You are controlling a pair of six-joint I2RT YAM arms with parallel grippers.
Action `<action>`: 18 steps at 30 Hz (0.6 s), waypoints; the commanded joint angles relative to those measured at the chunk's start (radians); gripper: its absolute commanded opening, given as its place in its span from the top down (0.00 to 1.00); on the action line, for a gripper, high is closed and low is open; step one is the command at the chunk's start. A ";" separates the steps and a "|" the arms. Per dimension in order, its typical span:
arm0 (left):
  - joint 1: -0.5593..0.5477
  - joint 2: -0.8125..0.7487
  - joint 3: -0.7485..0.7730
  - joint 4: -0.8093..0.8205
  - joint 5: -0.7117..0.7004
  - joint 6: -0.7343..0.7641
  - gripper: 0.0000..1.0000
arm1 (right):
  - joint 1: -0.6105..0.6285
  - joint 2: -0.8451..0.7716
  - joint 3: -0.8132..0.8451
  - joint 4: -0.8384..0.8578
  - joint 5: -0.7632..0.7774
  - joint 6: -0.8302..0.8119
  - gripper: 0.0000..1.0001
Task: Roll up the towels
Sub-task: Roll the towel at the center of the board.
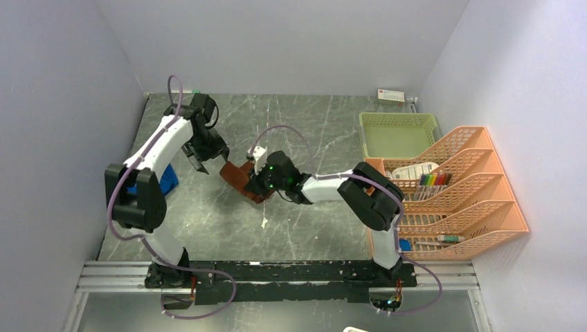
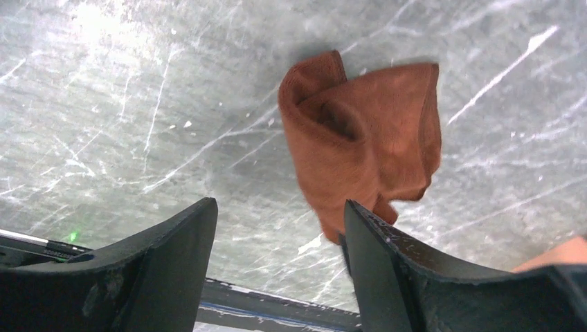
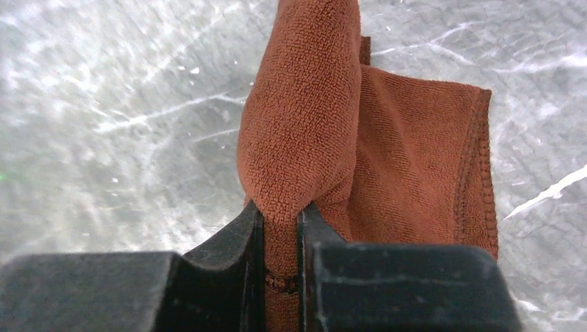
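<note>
Rust-brown towel (image 3: 304, 124): one bunched fold pinched tight between the right jaws, remainder trailing beyond them over the middle of the table (image 1: 304, 228). Left jaws spread wide; towel just ahead of them, ungripped.

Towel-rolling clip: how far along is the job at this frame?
Done: nothing that shows; no finished roll is visible. In hand: the right gripper is pinched shut on a fold of the rust-brown towel, which is bunched, not rolled; the left gripper stands open beside it, holding nothing. Left: rolling that towel, then the blue towel, which is only partly in view.
</note>
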 commanded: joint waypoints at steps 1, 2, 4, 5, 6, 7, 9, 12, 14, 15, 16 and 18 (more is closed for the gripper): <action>-0.007 -0.126 -0.127 0.078 0.028 0.061 0.20 | -0.093 -0.035 -0.071 0.175 -0.285 0.316 1.00; -0.017 -0.153 -0.168 0.126 0.043 0.066 0.20 | -0.114 -0.035 -0.098 0.225 -0.317 0.369 1.00; -0.051 -0.194 -0.235 0.186 0.028 0.068 0.21 | -0.142 -0.027 -0.107 0.283 -0.367 0.446 1.00; -0.077 -0.208 -0.257 0.203 0.000 0.057 0.22 | -0.151 -0.021 -0.101 0.286 -0.383 0.475 1.00; -0.102 -0.215 -0.271 0.214 -0.031 0.041 0.21 | -0.159 -0.011 -0.091 0.277 -0.398 0.500 1.00; -0.125 -0.218 -0.282 0.229 -0.052 0.028 0.21 | -0.167 0.005 -0.078 0.272 -0.415 0.528 1.00; -0.153 -0.210 -0.293 0.255 -0.076 0.007 0.21 | -0.181 0.033 -0.071 0.321 -0.462 0.610 1.00; -0.173 -0.177 -0.284 0.287 -0.116 -0.009 0.21 | -0.192 0.053 -0.076 0.404 -0.514 0.693 1.00; -0.184 -0.152 -0.274 0.301 -0.155 -0.019 0.21 | -0.192 0.087 -0.073 0.419 -0.529 0.717 1.00; -0.186 -0.138 -0.270 0.308 -0.160 -0.022 0.21 | -0.192 0.090 -0.073 0.425 -0.533 0.723 1.00; -0.186 -0.123 -0.264 0.312 -0.160 -0.025 0.21 | -0.192 0.090 -0.076 0.427 -0.534 0.727 1.00; -0.186 -0.088 -0.255 0.311 -0.144 -0.035 0.21 | -0.192 0.083 -0.083 0.427 -0.532 0.727 1.00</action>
